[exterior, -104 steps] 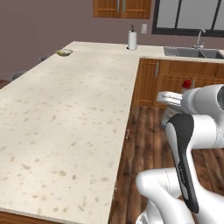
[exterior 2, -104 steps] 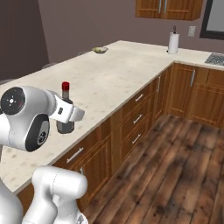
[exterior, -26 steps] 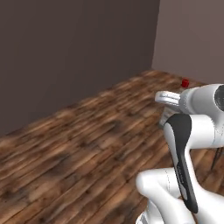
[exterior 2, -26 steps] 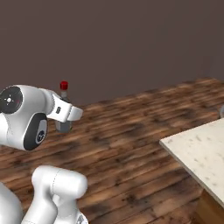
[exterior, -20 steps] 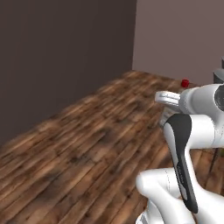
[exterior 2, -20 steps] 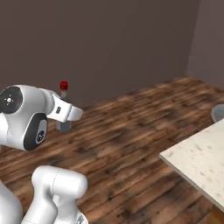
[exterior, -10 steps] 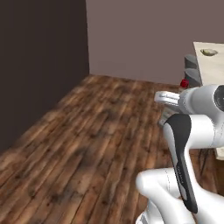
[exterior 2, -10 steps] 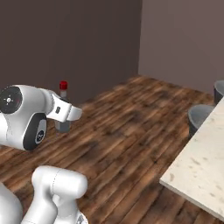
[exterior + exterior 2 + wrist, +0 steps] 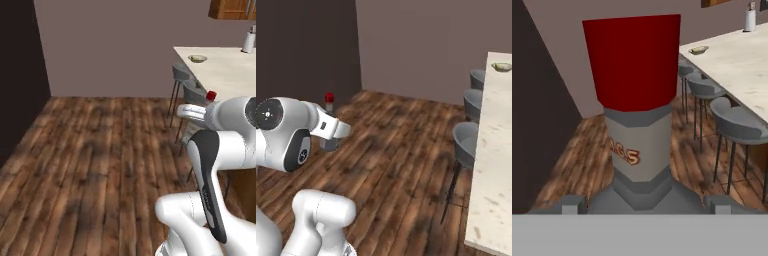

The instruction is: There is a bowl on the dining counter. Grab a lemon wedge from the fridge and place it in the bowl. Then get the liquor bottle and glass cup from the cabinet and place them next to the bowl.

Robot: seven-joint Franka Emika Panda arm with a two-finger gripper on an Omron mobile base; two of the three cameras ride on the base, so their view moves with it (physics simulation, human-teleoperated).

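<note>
— Where's the liquor bottle (image 9: 637, 110) right now?

— In the gripper (image 9: 643, 202), upright, its red cap pointing up. From the hand camera I see the grey neck with red lettering and the shoulders spreading out below, and the jaws stand wide on either side of the body, so I'd call that a grasp on the bottle, not an empty hand. In the right base view the bottle (image 9: 329, 121) pokes up just beyond the white wrist, over the wooden floor (image 9: 396, 155).

— And where does it need to go?

— The dining counter (image 9: 225, 75) runs along the right, with grey stools (image 9: 186, 90) tucked against its near edge. The bowl (image 9: 198, 58) sits far down that top, near its left edge, well apart from the arm. A paper towel roll (image 9: 247, 41) stands further back still.

— So what makes this step go well?

— I'd say keep the bottle vertical while the base drives; it's tall and top-heavy, and a tilt could let it slip through wide jaws. The base should pull in along the counter far enough that the bowl is within easy reach, steering clear of the stools. Then the bottle should come down beside the bowl, not touching it, with room left for the glass cup.
</note>
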